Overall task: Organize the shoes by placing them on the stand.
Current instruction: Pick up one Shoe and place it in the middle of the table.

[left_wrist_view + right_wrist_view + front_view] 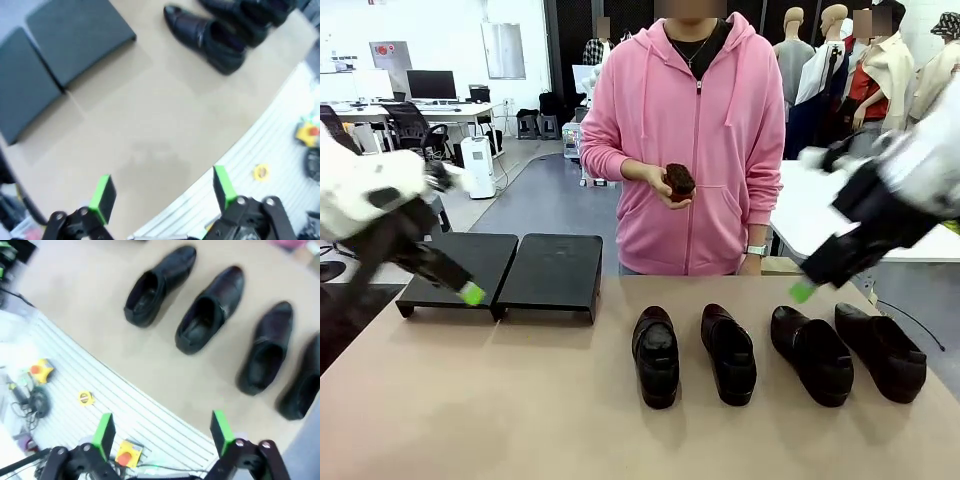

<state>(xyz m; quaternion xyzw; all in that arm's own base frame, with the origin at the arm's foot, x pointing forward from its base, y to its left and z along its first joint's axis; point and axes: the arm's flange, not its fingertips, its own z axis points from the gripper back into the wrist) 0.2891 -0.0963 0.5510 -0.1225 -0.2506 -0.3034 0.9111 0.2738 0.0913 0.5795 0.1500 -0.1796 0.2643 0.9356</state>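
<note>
The shoes (656,356) look glossy leather, the stand (552,270) matte black (plastic or wood, unclear), the tabletop (520,400) smooth tan.

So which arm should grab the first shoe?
Right, probably. The right gripper hangs open just above the shoes at that end; the left gripper is open too, but over by the stand, apart from every shoe.

We are looking at a robotics lab set up in an open, office-like room. Two white robot arms (365,190) reach in over a tan tabletop (520,400). In the upper left of the front view we see a desk (460,108) with a monitor (431,84), a black office chair (412,125) and a grey floor (535,200). In the lower left of the right wrist view, a ribbed white surface (115,405) carries a red-and-yellow stop button (124,456) and loose cables (30,400).
</note>
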